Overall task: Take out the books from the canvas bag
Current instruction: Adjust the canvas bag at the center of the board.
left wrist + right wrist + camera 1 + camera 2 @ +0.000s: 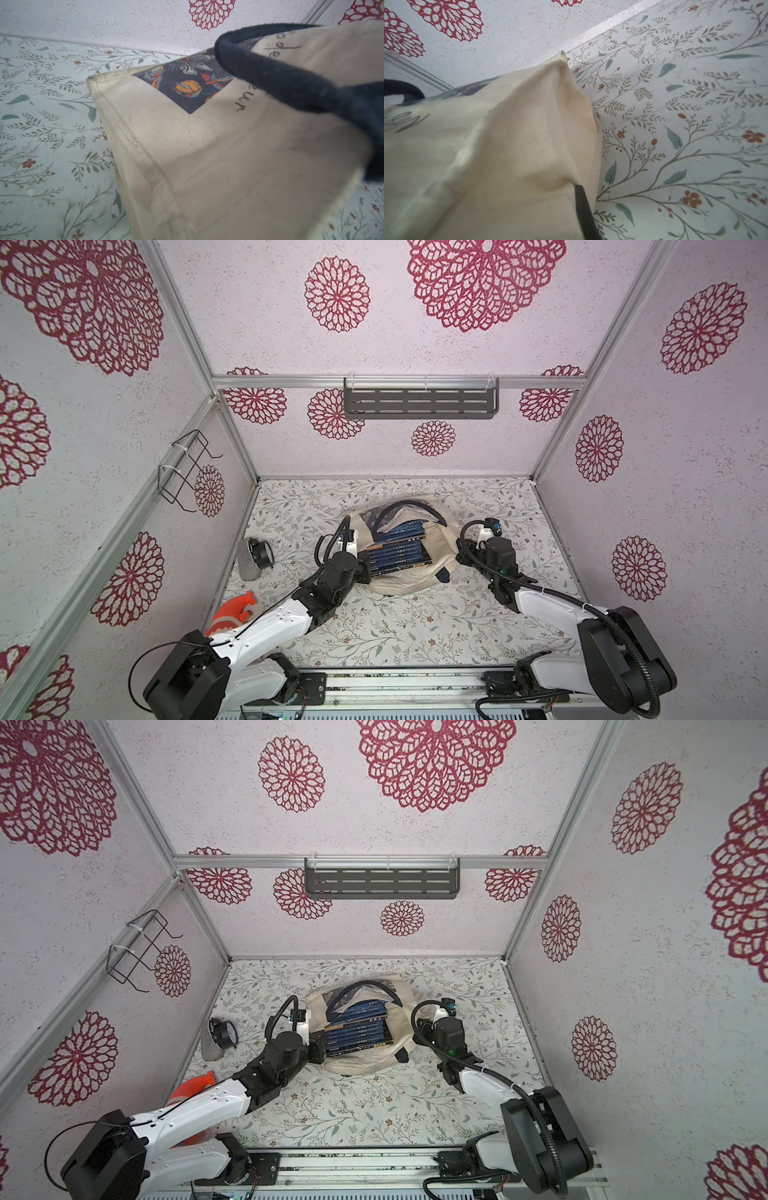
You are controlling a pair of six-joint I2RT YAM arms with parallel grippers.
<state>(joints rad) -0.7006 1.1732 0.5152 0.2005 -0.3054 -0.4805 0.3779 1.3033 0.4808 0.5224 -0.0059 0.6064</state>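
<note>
In both top views the cream canvas tote bag [415,589] [365,1065] lies mid-worktop [395,626], and a fanned stack of thin dark-blue paperback books [399,553] [357,1036] rests within its spread fabric. The left claw [369,569] is closed at the bag's left edge beside the stack, and the right claw [460,549] is closed at its right edge. Left wrist view: cream fabric, a navy floral panel [187,87] and a navy strap handle [280,79] hide the fingers, so what this claw holds cannot be told. Right wrist view: one dark finger [584,212] shows, with bag fabric puckered and pinched against it.

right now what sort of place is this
Likely a robot test booth dressed as a home: a wallpapered wall on a metal frame, a left arm and right arm, a flowered table.
</note>
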